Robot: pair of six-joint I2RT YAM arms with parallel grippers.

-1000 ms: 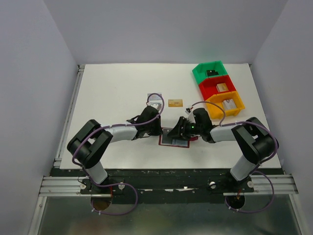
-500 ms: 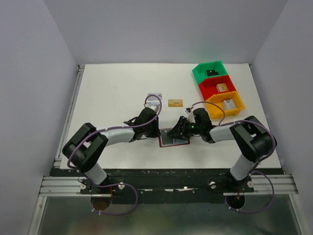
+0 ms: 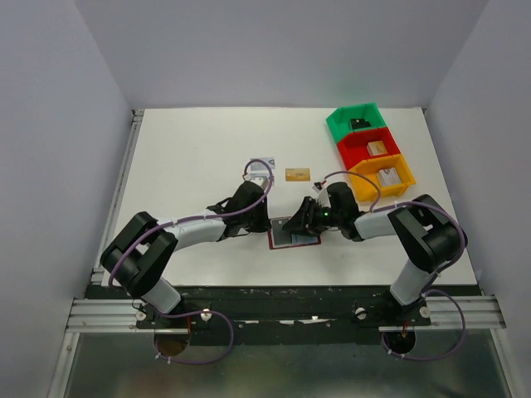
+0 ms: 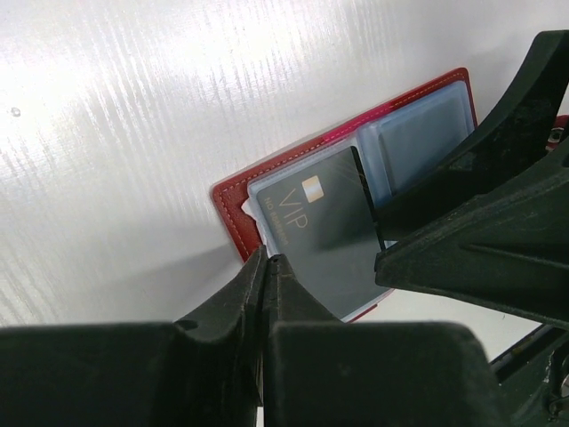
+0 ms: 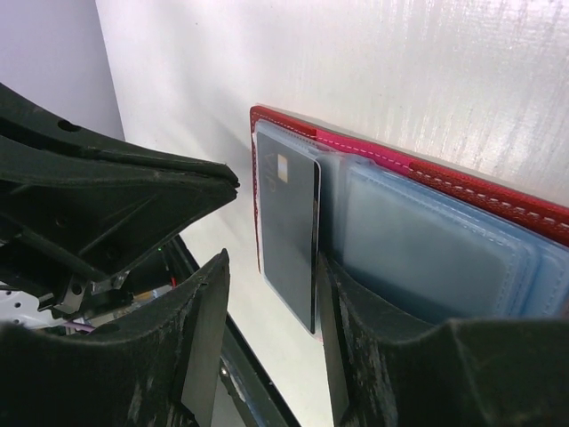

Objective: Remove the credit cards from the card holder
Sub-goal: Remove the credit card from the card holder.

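Observation:
The dark red card holder (image 3: 295,235) lies open near the table's front edge, its light blue sleeves (image 4: 418,133) facing up. A dark credit card marked VIP (image 4: 324,222) lies on its left half, slid partly out of a sleeve. My left gripper (image 4: 267,260) is shut, with its tips at that card's near corner over the red border (image 4: 233,209); I cannot tell whether anything is pinched. My right gripper (image 5: 271,267) is open. One of its fingers (image 5: 333,294) rests on the blue sleeve, and the card's end (image 5: 289,222) lies between the jaws. A gold card (image 3: 297,174) lies farther back.
Green (image 3: 343,124), red (image 3: 355,151) and orange (image 3: 365,184) bins holding small items stand in a row at the back right. A grey card (image 3: 262,168) lies left of the gold one, partly under my left arm's cable. The two grippers (image 3: 282,224) almost touch over the holder.
My left arm's elbow has swung a little to the left. Both grippers have stayed at the card holder, and the card has not visibly moved.

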